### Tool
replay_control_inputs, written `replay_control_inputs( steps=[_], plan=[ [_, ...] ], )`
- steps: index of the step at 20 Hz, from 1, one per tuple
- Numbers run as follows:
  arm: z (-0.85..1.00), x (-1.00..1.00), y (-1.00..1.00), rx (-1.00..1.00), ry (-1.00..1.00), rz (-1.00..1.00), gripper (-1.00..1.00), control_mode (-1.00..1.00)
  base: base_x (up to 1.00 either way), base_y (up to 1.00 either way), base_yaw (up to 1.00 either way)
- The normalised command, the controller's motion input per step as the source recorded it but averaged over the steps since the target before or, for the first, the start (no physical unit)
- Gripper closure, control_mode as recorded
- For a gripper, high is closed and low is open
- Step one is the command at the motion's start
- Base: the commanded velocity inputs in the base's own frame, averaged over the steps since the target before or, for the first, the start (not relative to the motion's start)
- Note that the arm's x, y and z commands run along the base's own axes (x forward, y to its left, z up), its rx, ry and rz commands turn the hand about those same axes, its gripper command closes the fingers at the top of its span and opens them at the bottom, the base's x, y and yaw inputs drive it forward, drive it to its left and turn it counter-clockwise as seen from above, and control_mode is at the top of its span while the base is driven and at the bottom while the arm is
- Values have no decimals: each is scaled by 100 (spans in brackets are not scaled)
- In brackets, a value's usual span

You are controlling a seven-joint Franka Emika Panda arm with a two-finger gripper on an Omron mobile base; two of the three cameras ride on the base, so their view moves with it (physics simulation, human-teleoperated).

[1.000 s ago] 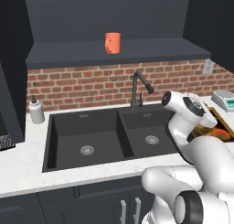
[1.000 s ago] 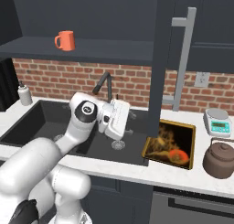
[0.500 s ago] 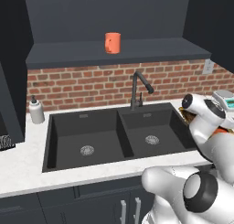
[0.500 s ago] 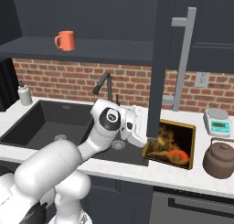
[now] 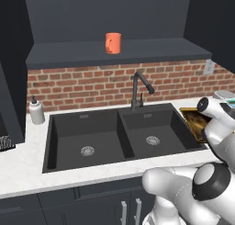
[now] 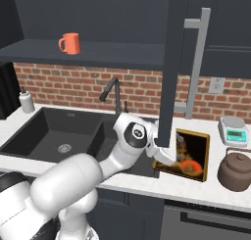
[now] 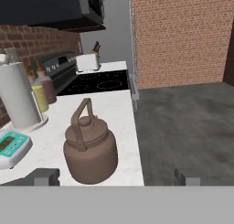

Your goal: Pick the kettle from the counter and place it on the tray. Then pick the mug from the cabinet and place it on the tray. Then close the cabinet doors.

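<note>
The kettle [image 7: 90, 152] sits upright on the tabletop [image 7: 119, 122], just ahead of the hand [image 7: 117, 176], whose fingers stand wide apart.

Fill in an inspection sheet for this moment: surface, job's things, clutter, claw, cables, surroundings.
Surface: white counter around a black double sink.
Job's things: kettle upright on the counter, beside the tray; tray holds no kettle or mug; mug on the cabinet shelf; cabinet door open.
Clutter: soap bottle, kitchen scale, paper towel roll, toaster.
Claw: claw open, holding nothing, facing the kettle.
Cables: nothing seen.
Surroundings: brick backsplash, faucet, stove.
</note>
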Motion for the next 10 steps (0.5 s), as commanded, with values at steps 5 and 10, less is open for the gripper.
replay_control_inputs(
  steps=[5, 10],
  plan=[
    [-18, 0, -38, -1, 0, -8, -100, -100, 0, 0, 0],
    [-18, 0, -35, -8, -2, -7, -100, -100, 0, 0, 0]
  ],
)
